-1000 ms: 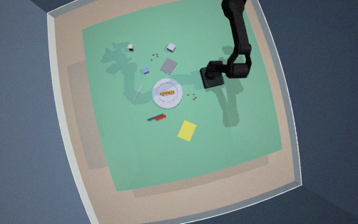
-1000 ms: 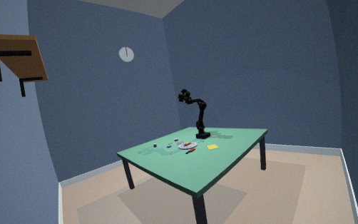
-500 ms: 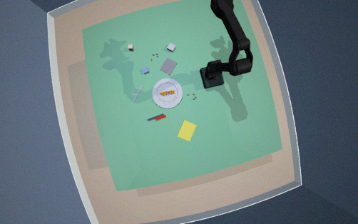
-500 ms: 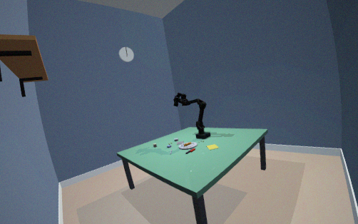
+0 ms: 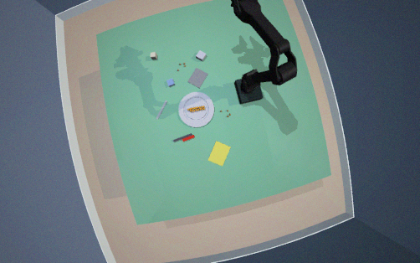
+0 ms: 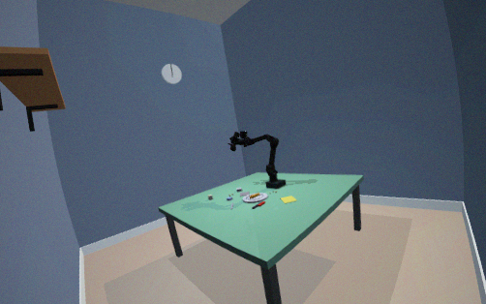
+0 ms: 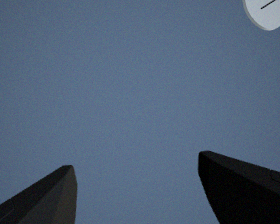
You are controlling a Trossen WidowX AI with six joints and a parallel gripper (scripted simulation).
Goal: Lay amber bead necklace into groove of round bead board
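The amber bead necklace (image 5: 197, 109) (image 6: 255, 196) lies bunched in a short, narrow strip across the middle of the round bead board (image 5: 196, 124) (image 6: 256, 197). The board is white and lies flat on the green table. A thin ring line, its groove, runs around the necklace; the strip lies inside that ring. My gripper (image 6: 231, 144) (image 7: 138, 169) is open, with nothing between its fingers. It is held high above the table, well away from the board, and the wrist view shows only wall and part of a clock behind the fingers. In the top view the gripper is out of frame.
Around the board lie a blue block (image 5: 171, 83), a grey square (image 5: 197, 78), a pale stick (image 5: 161, 110), a red-and-dark tool (image 5: 188, 137), a yellow sheet (image 5: 219, 153) and small brown bits (image 5: 228, 115). A cream block (image 5: 154, 55) and a whitish block (image 5: 201, 55) stand farther off.
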